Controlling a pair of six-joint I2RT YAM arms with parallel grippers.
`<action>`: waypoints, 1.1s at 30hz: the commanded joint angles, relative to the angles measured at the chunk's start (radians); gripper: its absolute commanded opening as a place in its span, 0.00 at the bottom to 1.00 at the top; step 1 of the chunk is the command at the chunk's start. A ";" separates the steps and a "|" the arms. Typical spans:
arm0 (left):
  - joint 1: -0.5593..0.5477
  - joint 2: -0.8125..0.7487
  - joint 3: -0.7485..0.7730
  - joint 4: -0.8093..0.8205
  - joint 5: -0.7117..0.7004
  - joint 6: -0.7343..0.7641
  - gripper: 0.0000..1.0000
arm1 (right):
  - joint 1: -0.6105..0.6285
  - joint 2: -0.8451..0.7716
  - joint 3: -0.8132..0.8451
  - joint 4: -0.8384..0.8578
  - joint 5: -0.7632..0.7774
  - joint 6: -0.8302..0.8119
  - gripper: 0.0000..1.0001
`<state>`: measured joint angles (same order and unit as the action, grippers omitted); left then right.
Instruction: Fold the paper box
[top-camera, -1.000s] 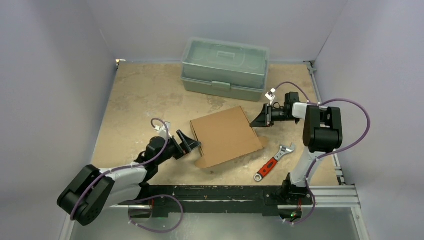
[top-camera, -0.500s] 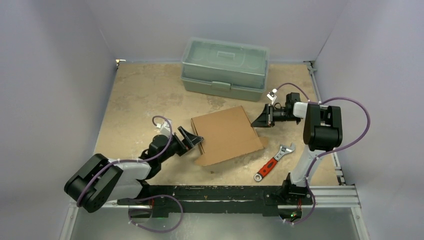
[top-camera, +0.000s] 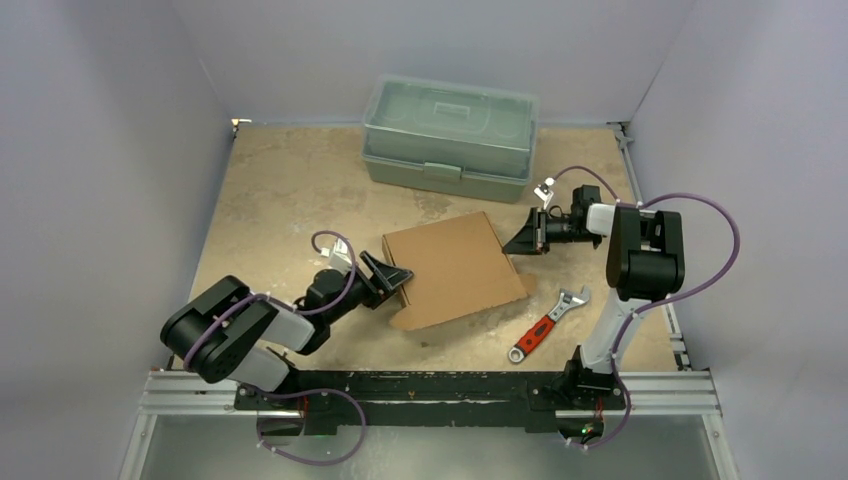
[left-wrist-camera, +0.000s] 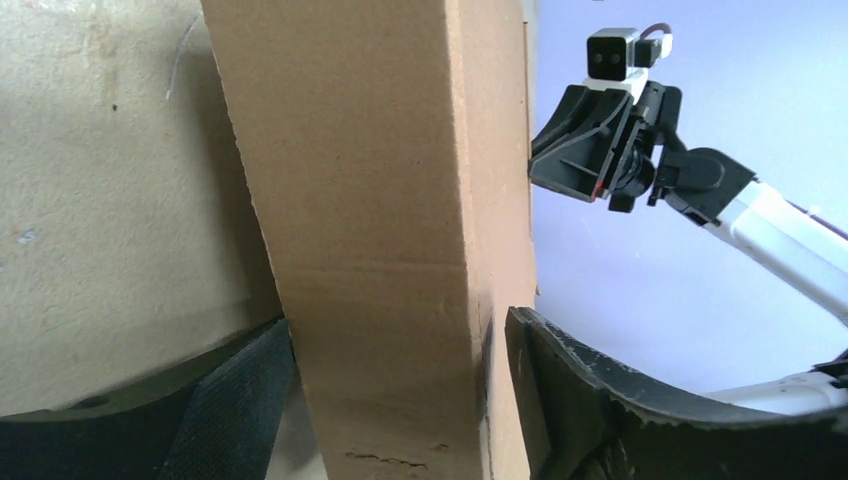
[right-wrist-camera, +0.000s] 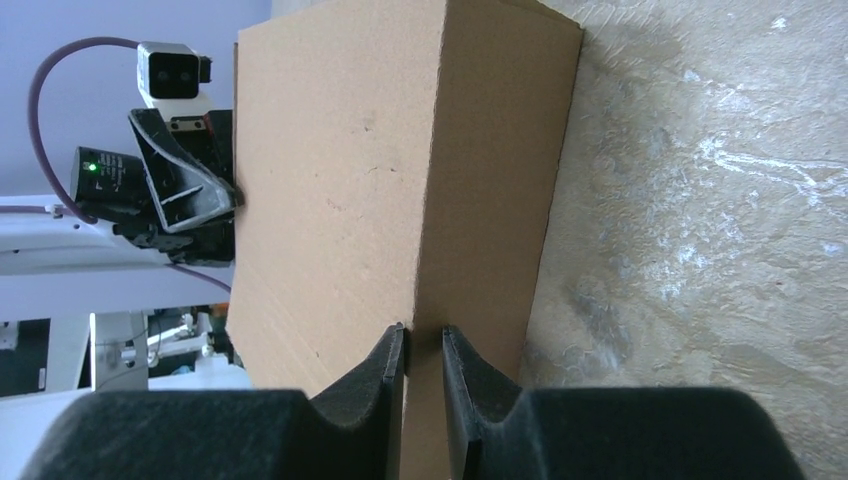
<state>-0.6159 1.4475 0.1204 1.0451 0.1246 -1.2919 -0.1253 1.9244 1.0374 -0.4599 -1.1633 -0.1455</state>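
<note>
The paper box (top-camera: 455, 270) is a brown cardboard shape folded into a shallow closed form, lying mid-table. My left gripper (top-camera: 397, 280) is at its left end. In the left wrist view the jaws (left-wrist-camera: 395, 390) straddle the box's side wall (left-wrist-camera: 370, 180), with a pad against each side. My right gripper (top-camera: 515, 243) is at the middle of the box's right side. In the right wrist view its narrow jaws (right-wrist-camera: 424, 345) pinch the box's edge (right-wrist-camera: 340, 180), and cardboard fills the slit between them.
A grey-green plastic toolbox (top-camera: 450, 135) stands at the back, just behind the box. A red-handled adjustable wrench (top-camera: 545, 325) lies to the box's right front, near the right arm's base. Pale walls enclose the table on three sides.
My left arm has reached further in toward the box, and its jaws have narrowed from wide open onto the box's left end. The right arm and the box have stayed where they were.
</note>
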 joint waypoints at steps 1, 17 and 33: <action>-0.009 0.055 0.029 0.191 -0.023 -0.081 0.72 | -0.010 0.039 -0.007 -0.001 0.200 -0.083 0.21; -0.012 -0.032 -0.016 0.164 -0.061 -0.188 0.29 | -0.011 -0.287 0.020 -0.118 0.192 -0.286 0.60; -0.012 -0.521 0.202 -0.889 -0.057 -0.465 0.17 | 0.344 -0.980 -0.072 -0.369 0.129 -1.166 0.99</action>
<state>-0.6243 0.9924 0.2920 0.2996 0.0467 -1.5974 0.0368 1.0485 1.0504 -1.0019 -1.0977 -1.2953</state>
